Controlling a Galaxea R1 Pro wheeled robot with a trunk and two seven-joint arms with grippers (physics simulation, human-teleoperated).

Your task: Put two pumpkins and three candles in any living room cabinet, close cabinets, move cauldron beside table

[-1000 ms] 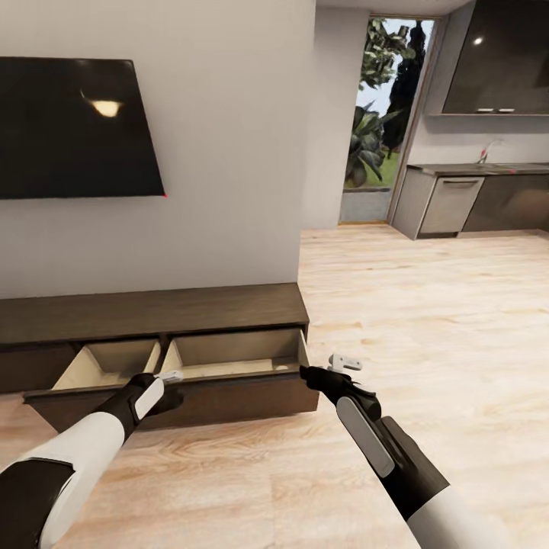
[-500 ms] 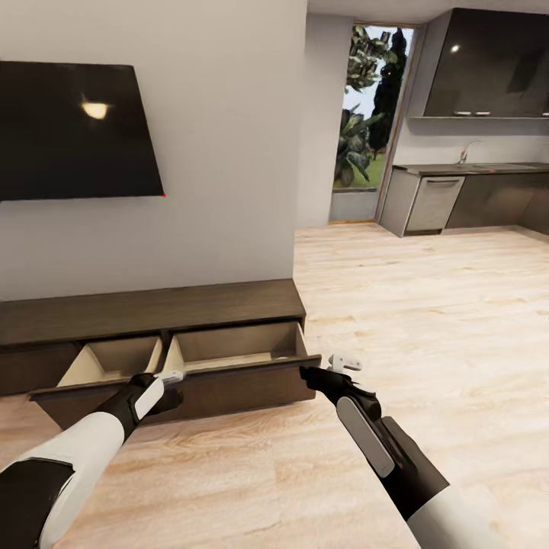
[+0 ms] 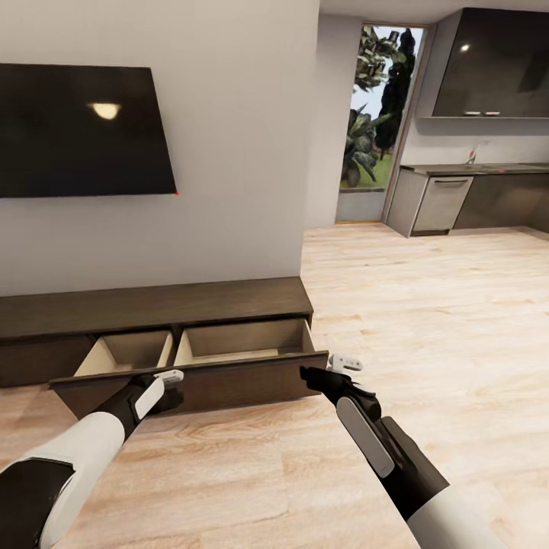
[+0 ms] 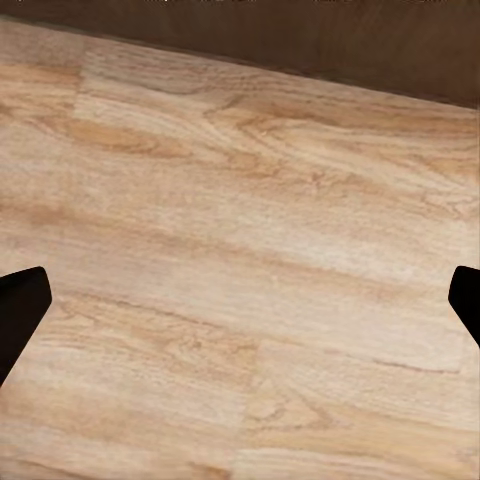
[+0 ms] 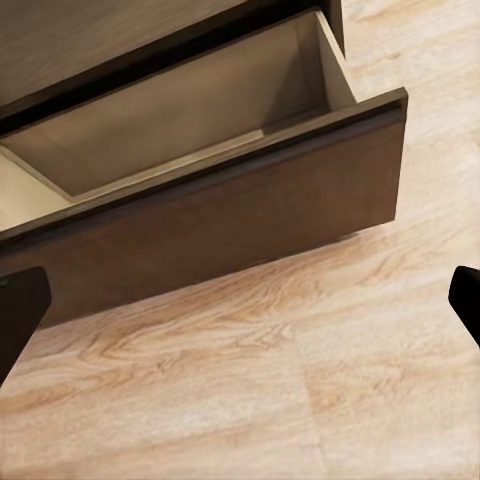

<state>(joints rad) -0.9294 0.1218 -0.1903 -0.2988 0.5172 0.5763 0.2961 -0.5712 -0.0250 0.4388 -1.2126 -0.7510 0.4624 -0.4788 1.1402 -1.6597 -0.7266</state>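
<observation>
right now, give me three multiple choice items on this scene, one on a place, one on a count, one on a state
1. Where is the TV?
A. on the wall above the cabinet
B. on the floor
C. in the kitchen

2. How many compartments show in the open drawer?
A. one
B. two
C. four

3. What state is the right gripper in?
A. shut on a candle
B. shut on a pumpkin
C. open, holding nothing

Answers:
1 A, it hangs over the cabinet.
2 B, one divider splits the pale interior.
3 C, the right wrist view shows its fingertips far apart with only drawer and floor between.
</observation>
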